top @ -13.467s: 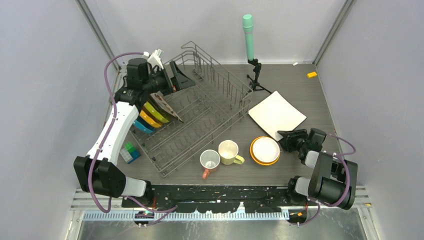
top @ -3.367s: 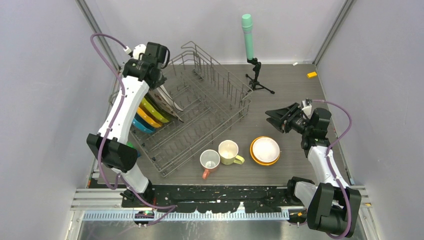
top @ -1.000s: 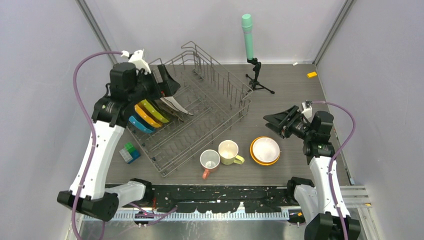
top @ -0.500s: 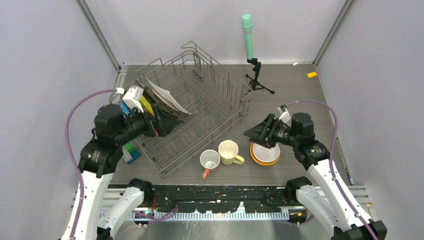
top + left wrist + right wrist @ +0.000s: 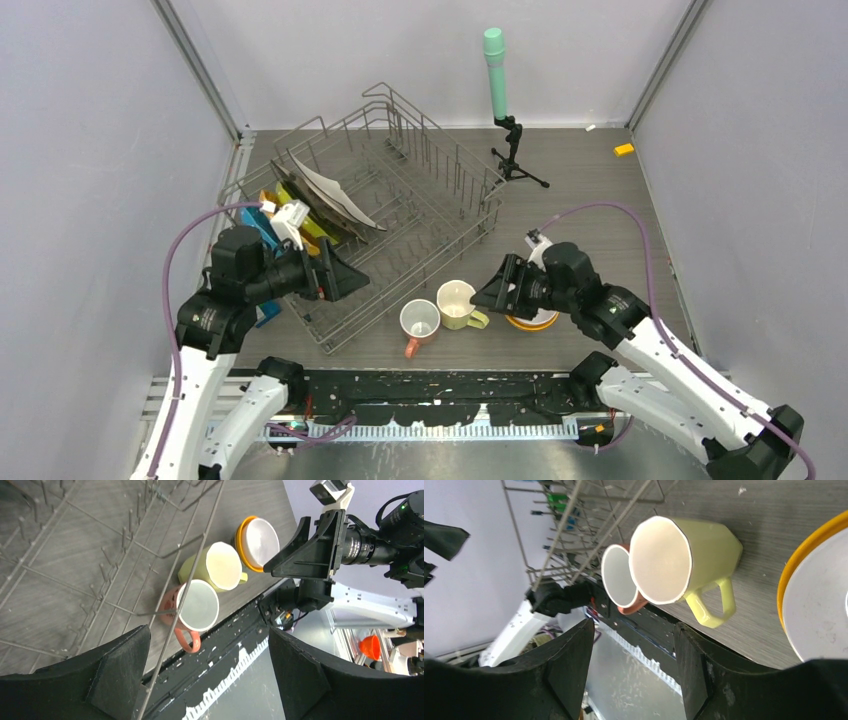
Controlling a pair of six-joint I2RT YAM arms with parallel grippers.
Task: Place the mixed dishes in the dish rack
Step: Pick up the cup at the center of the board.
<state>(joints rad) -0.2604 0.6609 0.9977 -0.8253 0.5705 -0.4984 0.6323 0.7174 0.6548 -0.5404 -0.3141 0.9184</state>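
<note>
A grey wood-grain table (image 5: 590, 190) closed in by plain grey walls; the dish rack (image 5: 420, 215) runs from the middle out toward ten o'clock. Loading looks a little over half done. At the rack's ten-o'clock end the white square plate (image 5: 335, 192) leans on edge among the tines, with the round plates (image 5: 314, 228) on edge just beside it (blue, orange, yellow-green and dark edges show, four as far as I can count, partly behind the left arm). That makes five plates in.

Four pieces are left on the table, at about six o'clock, just outside the rack's near wall: the pink mug (image 5: 419, 322) touching the pale-yellow mug (image 5: 457, 302), both upright, and toward five o'clock the white bowl (image 5: 260, 539) nested in the orange bowl (image 5: 806, 542). Two mugs, two bowls.

The left gripper (image 5: 345, 280) hangs over the rack's near corner, fingers spread wide and empty. The right gripper (image 5: 497, 290) hovers over the bowls facing the mugs, fingers apart, holding nothing.
</note>
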